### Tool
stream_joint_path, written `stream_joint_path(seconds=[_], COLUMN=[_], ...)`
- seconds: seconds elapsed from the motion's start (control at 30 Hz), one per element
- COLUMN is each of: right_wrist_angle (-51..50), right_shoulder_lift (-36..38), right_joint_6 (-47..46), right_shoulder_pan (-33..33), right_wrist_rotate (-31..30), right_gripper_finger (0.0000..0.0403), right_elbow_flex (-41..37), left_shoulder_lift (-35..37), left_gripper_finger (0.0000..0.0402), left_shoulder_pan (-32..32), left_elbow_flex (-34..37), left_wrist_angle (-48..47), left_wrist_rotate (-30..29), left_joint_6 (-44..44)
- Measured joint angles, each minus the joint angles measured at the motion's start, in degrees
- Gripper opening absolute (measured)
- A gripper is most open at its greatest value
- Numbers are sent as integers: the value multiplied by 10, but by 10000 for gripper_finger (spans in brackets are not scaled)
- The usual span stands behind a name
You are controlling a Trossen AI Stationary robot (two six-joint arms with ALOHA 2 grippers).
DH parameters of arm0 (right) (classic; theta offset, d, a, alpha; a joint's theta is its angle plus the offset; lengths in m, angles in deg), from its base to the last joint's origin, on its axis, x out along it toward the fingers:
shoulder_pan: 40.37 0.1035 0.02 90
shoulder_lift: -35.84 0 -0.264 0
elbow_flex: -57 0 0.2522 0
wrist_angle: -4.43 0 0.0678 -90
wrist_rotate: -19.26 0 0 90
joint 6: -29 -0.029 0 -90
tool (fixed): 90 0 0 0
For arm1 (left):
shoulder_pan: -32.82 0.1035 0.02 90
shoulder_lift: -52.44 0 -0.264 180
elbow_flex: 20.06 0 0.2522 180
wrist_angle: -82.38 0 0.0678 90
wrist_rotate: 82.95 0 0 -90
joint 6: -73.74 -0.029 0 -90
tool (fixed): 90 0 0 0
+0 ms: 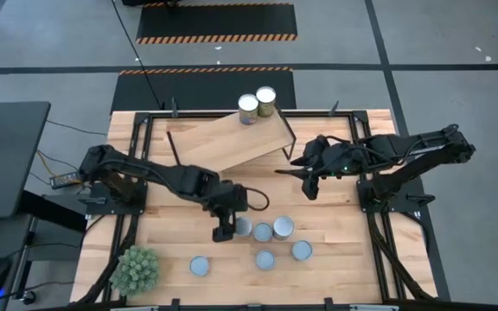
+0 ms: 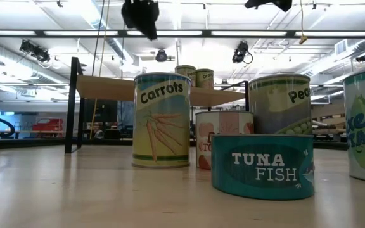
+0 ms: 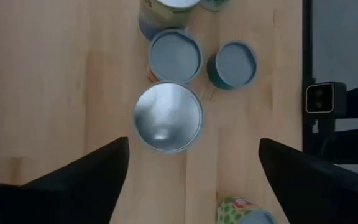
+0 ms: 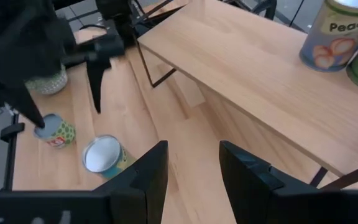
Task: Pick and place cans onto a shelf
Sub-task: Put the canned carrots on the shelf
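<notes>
Nearest me, low on the tabletop (image 1: 171, 250), I see six cans: one by itself (image 1: 200, 266) near the plant (image 1: 136, 269), and a cluster of five just beyond it, with blue-grey or silvery round tops. From table height their labels read: a flat teal tuna can (image 2: 263, 166) in front, a taller carrots can (image 2: 161, 120) beside it, a peas can (image 2: 279, 104) behind. My left tool (image 1: 223, 231) hangs over the left edge of that cluster, fingers spread wide and gripping nothing; through its wrist camera I look straight down between the two dark fingers (image 3: 86, 180) at a silvery lid (image 3: 168, 117), with two blue-grey lids touching or almost touching just past it. The fingers stand clear of the can on both sides. Farther back, my right tool (image 1: 311, 183) hovers beside the right end of the shelf (image 1: 232, 138), its fingers partly apart with nothing between them. The shelf is a light-wood plank on thin black legs, set at an angle across the back of the tabletop. Two cans (image 1: 257, 104) stand upright on its far corner, touching each other; the right wrist camera shows a peaches label (image 4: 334, 34) on one.
</notes>
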Motion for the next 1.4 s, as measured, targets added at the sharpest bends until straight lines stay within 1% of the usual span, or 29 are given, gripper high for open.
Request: stream_joint_path(seconds=[0.13, 0.4, 0.63, 0.9, 1.0, 1.13, 1.2, 1.3, 1.37, 1.4], right_wrist_angle=[1, 2, 3, 2, 2, 2, 2, 2, 2, 2], right_shoulder_lift=[0, 0, 0, -1, -1, -1, -1, -1, -1, 0], right_joint_6=[-10, -23, -25, -25, -26, -26, -26, -25, -25, -25], right_shoulder_pan=[16, 27, 27, 27, 27, 27, 27, 27, 27, 27], right_wrist_rotate=[-23, -26, -37, -38, -38, -38, -38, -38, -38, -38], right_gripper_finger=[151, 151, 151, 151, 151, 151, 151, 151, 151, 151], right_elbow_flex=[0, 0, 0, 0, 0, 0, 0, 0, 0, 0], left_shoulder_lift=[0, 0, -16, -48, -54, -61, -64, -75, -82, -86], left_gripper_finger=[378, 387, 387, 387, 387, 387, 387, 387, 387, 387], left_shoulder_pan=[-9, -12, -10, -19, -23, -34, -40, -44, -44, -44], left_elbow_flex=[30, 92, 118, 118, 119, 119, 119, 118, 119, 119], left_wrist_angle=[54, 143, 194, 213, 206, 196, 189, 199, 190, 203], left_wrist_rotate=[-9, -57, -61, -74, -75, -91, -107, -110, -108, -106], left_joint_6=[-2, 0, 13, 5, -9, -34, -35, -31, -21, -19])
